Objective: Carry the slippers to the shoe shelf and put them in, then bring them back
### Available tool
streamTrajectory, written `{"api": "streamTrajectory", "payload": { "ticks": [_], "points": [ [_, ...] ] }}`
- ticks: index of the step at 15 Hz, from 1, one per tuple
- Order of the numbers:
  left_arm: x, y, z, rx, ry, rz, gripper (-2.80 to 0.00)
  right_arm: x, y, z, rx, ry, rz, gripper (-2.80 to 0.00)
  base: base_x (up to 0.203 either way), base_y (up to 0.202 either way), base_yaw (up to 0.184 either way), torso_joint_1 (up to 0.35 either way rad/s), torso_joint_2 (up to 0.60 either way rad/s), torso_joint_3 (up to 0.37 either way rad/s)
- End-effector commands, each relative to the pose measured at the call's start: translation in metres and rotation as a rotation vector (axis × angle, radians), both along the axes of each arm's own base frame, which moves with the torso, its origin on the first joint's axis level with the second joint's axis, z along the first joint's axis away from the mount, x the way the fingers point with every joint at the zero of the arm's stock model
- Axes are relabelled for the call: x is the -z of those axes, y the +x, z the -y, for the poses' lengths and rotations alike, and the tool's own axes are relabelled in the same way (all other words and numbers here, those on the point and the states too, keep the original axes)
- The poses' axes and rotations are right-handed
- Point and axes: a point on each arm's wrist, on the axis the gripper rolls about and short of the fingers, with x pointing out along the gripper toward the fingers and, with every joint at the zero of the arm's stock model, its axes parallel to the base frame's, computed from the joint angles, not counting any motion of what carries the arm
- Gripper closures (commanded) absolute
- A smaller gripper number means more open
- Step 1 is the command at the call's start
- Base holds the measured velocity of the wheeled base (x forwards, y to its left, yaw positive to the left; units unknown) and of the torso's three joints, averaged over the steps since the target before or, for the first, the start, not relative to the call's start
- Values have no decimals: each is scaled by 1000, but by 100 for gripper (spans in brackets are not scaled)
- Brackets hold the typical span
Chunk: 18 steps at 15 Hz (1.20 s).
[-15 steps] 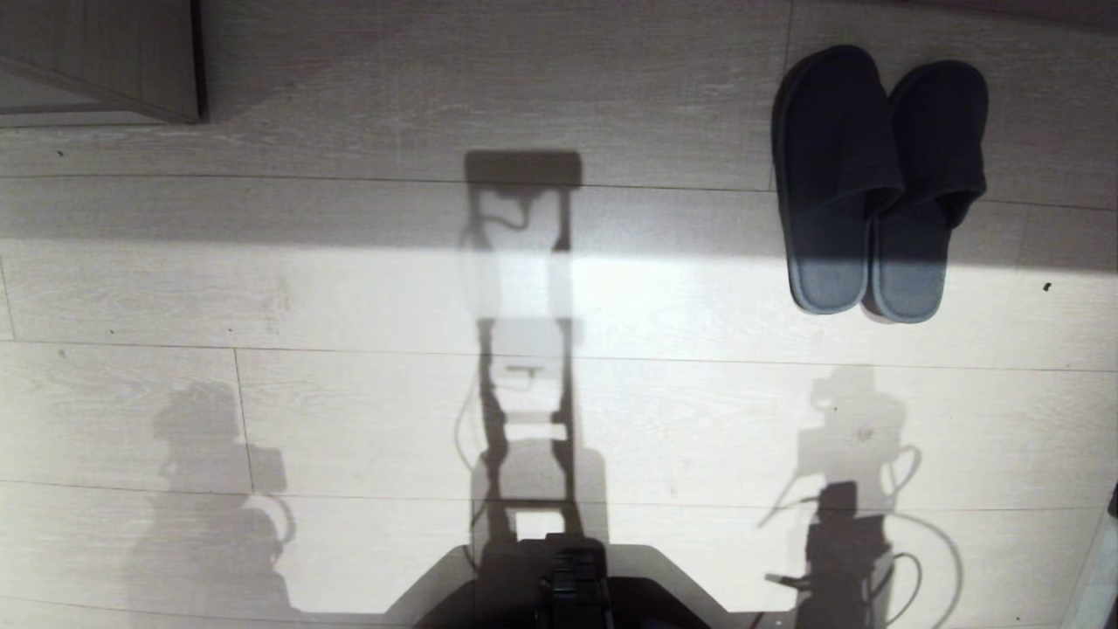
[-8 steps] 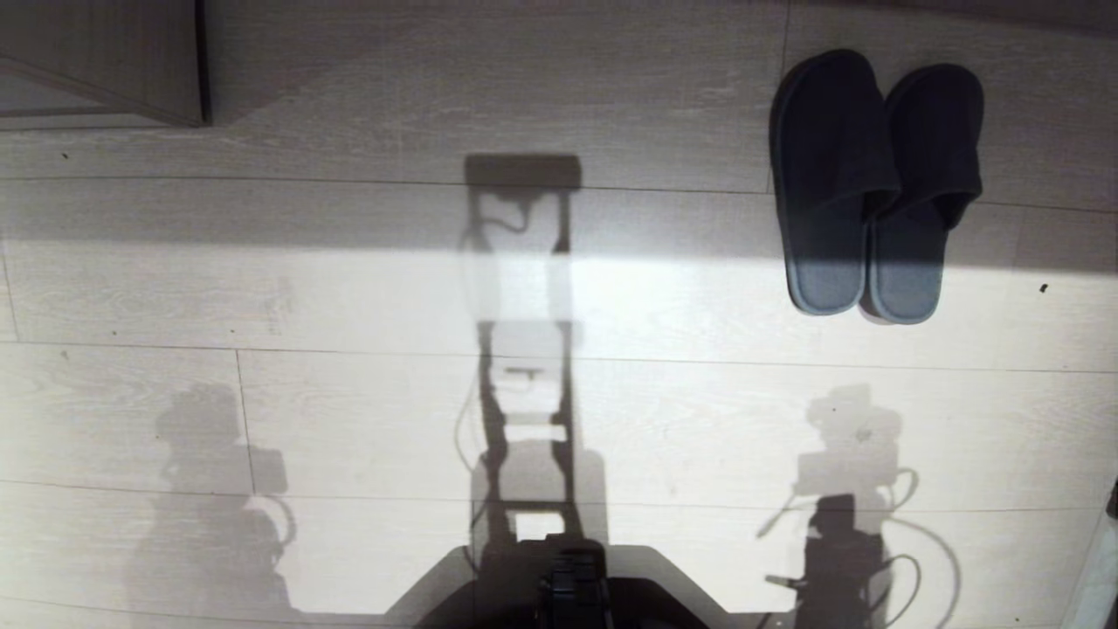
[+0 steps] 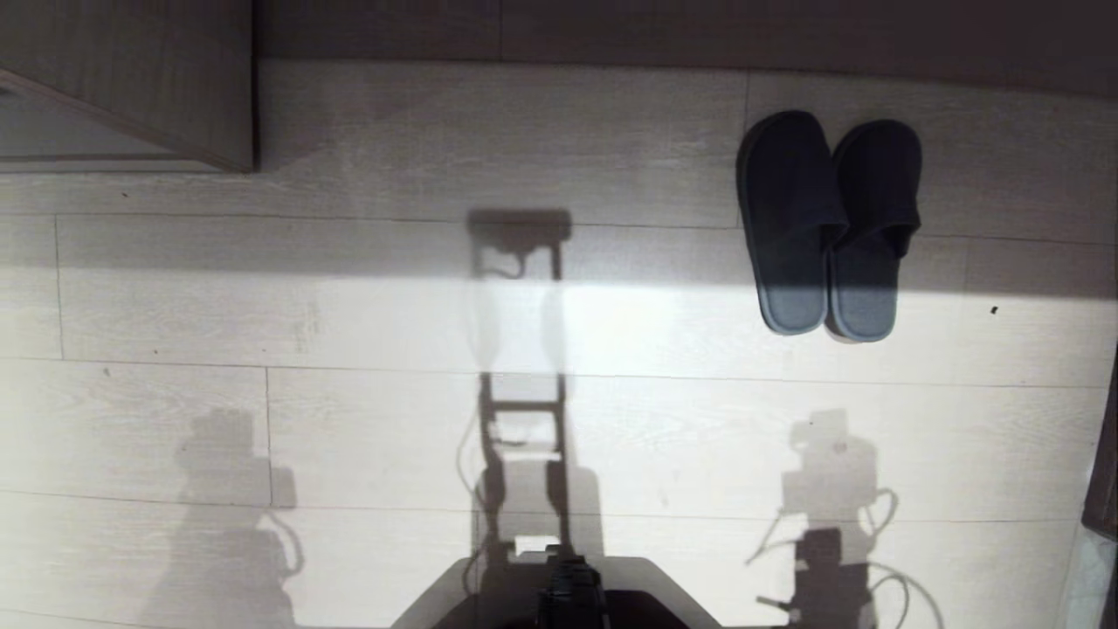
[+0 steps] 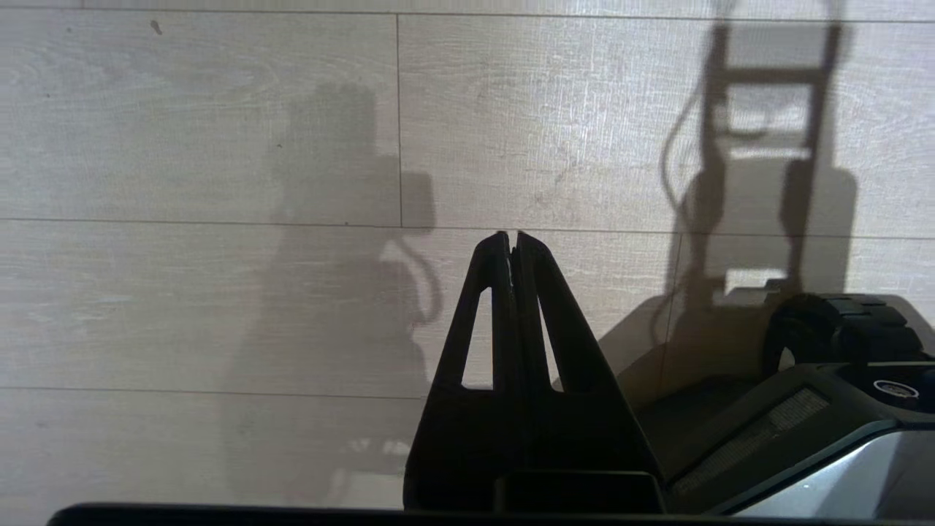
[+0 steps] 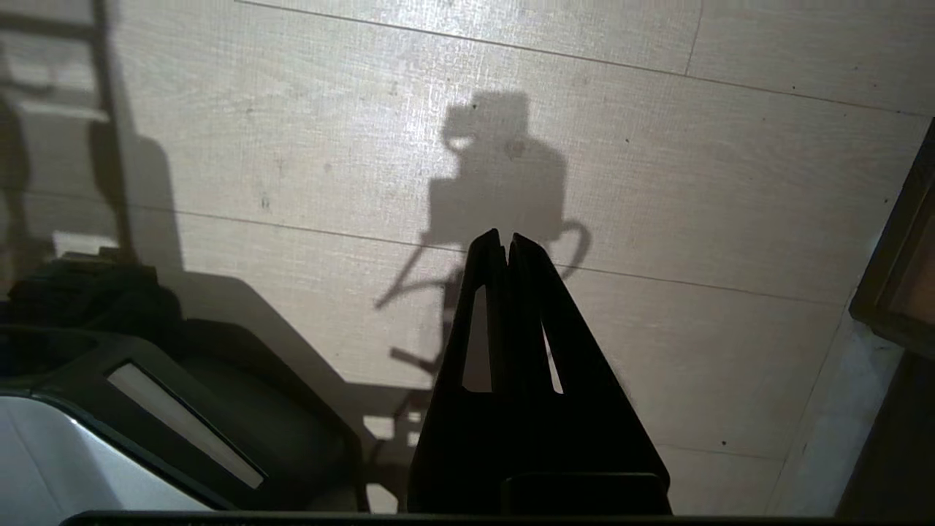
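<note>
The slippers [image 3: 786, 210], a grey-blue pair, lie side by side on the pale plank floor at the far right of the head view, toes pointing away from me. A corner of beige wood-grain board with a thin dark edge and a pale base, seemingly the shoe shelf [image 3: 157, 87], shows at the far left. Neither gripper appears in the head view. My left gripper [image 4: 511, 235] is shut and empty above bare floor beside my base. My right gripper [image 5: 506, 235] is shut and empty too, over the floor on the other side, well short of the slippers.
My dark base [image 3: 568, 594] fills the near middle edge. A dark skirting strip [image 3: 699, 31] runs along the far side behind the slippers. A dark-framed piece of furniture [image 5: 898, 256] stands at the right edge. Shadows of my arms and torso fall on the planks.
The whole head view has shifted: the slippers and the board corner now sit lower in the picture and the far skirting has come into sight. The slippers themselves have not moved.
</note>
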Motion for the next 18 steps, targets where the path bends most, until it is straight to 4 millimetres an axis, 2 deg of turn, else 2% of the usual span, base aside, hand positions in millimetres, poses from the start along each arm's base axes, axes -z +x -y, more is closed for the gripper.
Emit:
{"api": "streamTrajectory", "payload": {
  "ticks": [1, 18],
  "points": [
    [0, 0, 0, 0, 0, 0, 0, 0, 0, 0, 1, 0, -5, 0, 0, 0, 0, 2, 0, 200],
    [0, 0, 0, 0, -2, 0, 0, 0, 0, 0, 0, -3, -3, 0, 0, 0, 0, 1, 4, 205]
  ]
}}
